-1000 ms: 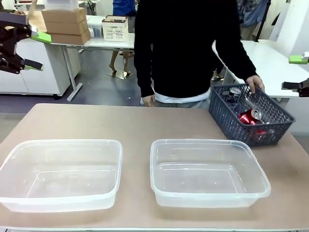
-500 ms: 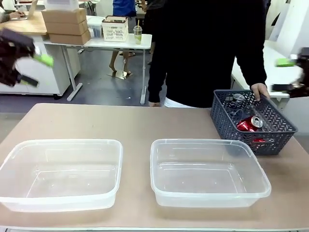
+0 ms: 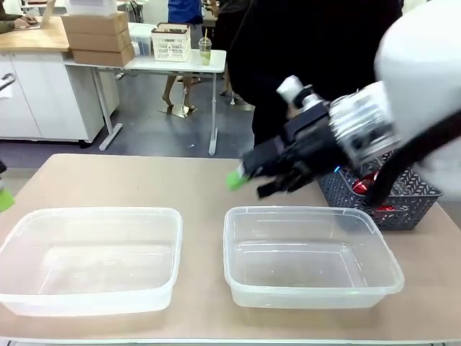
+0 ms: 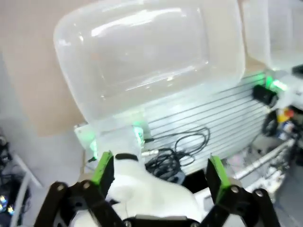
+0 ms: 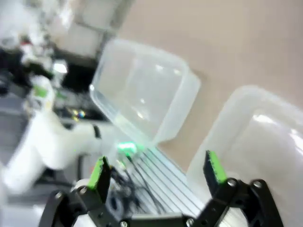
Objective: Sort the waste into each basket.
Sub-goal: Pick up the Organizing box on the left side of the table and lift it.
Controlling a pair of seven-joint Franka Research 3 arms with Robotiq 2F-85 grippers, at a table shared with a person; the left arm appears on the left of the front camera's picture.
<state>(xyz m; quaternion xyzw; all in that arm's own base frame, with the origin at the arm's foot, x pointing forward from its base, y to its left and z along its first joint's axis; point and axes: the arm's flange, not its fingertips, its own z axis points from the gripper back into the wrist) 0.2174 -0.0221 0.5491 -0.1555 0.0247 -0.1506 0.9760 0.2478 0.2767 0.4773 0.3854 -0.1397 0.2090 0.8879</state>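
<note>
At left gripper [image 4: 161, 172]: jaws apart, nothing held, left tub [image 4: 142, 56] just ahead of the fingers. At right gripper [image 3: 248, 184]: likewise spread and empty, right tub [image 3: 302, 210] just beneath, red can [image 3: 366, 183] back by the wrist in the grey basket [image 3: 414, 196]. Probably light, dented, slippery metal; best pinched across the crushed waist. Versus a second ago: swings in from the right edge, now fronts the basket.

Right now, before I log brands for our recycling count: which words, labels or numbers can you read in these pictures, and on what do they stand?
No text can be read in any view.
Red can in the dark grey basket: print too small and blurred to read.
Cardboard boxes: no legible marks.
Left tub and right tub: no print seen.
</note>
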